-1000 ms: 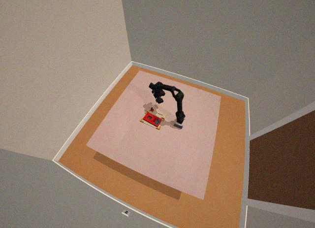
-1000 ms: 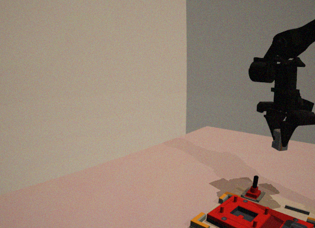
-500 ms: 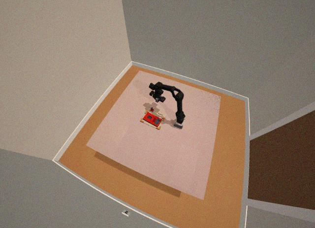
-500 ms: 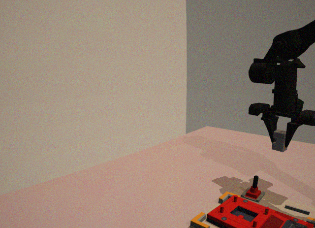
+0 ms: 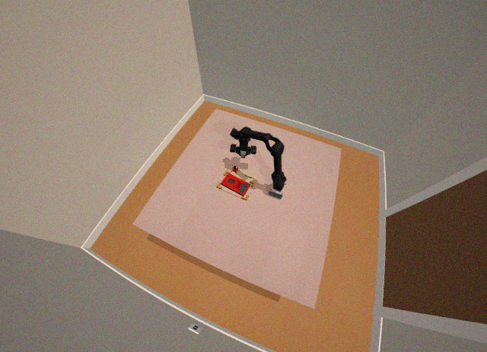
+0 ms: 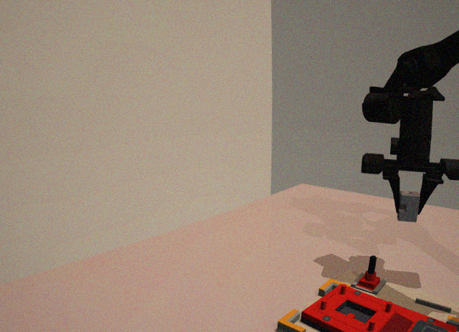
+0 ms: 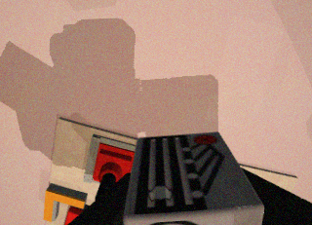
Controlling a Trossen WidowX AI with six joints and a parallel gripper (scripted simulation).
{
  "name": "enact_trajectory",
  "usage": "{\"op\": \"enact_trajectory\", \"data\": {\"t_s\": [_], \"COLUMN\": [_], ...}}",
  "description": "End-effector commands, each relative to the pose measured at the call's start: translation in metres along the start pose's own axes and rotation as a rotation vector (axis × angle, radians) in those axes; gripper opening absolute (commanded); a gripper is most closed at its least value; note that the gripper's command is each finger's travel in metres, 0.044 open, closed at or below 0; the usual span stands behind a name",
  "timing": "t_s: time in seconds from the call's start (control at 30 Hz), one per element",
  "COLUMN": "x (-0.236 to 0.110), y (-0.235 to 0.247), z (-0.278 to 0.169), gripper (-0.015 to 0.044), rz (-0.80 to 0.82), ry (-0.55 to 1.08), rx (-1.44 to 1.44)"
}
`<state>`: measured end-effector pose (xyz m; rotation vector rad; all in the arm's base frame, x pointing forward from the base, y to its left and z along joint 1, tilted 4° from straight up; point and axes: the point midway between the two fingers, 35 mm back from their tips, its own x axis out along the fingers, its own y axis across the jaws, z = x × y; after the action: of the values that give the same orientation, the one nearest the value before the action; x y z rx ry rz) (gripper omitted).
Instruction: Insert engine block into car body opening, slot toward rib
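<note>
My gripper (image 5: 243,155) (image 6: 409,212) is shut on the engine block (image 5: 243,153) (image 6: 407,203) (image 7: 185,180), a small grey box with ribbed top and round dials on one face. It hangs well above the pink surface, behind and apart from the red car body (image 5: 234,182) (image 6: 315,312). The car body lies flat on a beige board (image 7: 68,141) and has a dark rectangular opening (image 6: 353,310) in its top. I cannot make out the rib in the opening or the block's slot side.
A small red base with an upright black peg (image 6: 371,271) (image 7: 112,163) stands just behind the car body. Orange corner brackets (image 6: 328,285) (image 7: 55,206) mark the car body's corners. The arm's base (image 5: 276,191) stands to the right of the car body. Walls enclose the floor.
</note>
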<state>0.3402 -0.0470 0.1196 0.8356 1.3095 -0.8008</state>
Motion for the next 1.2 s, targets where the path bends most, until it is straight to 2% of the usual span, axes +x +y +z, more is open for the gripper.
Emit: {"op": "enact_trajectory", "data": {"t_s": [0.0, 1.03, 1.17], "x": [0.0011, 0.007, 0.0097], "y": [0.0, -0.0002, -0.0001], "z": [0.0003, 0.0001, 0.0], "gripper": [0.0, 0.0, 0.0], "rz": [-0.001, -0.002, -0.002], "ry": [-0.002, -0.002, -0.002], "rx": [-0.142, -1.216, -1.262]}}
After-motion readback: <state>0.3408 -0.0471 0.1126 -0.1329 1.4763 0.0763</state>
